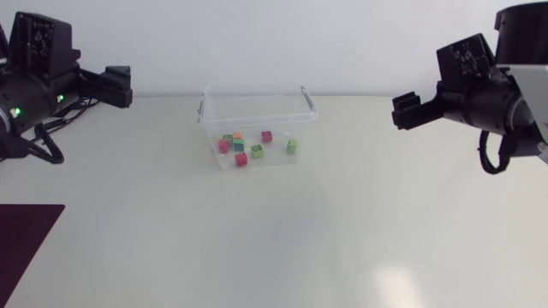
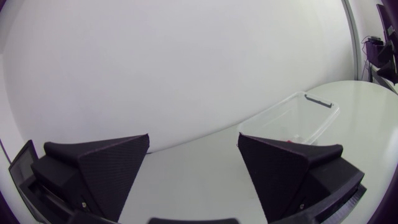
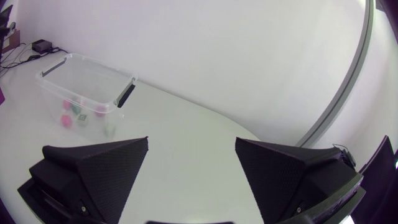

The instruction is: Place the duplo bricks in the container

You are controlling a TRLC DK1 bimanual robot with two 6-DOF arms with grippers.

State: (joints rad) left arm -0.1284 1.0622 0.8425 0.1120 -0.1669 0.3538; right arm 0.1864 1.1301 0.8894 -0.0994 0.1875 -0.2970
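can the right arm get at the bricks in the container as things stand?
Probably yes. The container has no lid, the right claw is open and empty, and only bare table lies between them. The bricks lie on the bottom, so it must come in over the rim.

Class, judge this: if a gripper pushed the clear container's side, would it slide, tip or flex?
It would probably slide rather than tip: the container looks low and wide on the smooth table. It is likely light, holding only a few small bricks. Its thin clear walls may flex a little.
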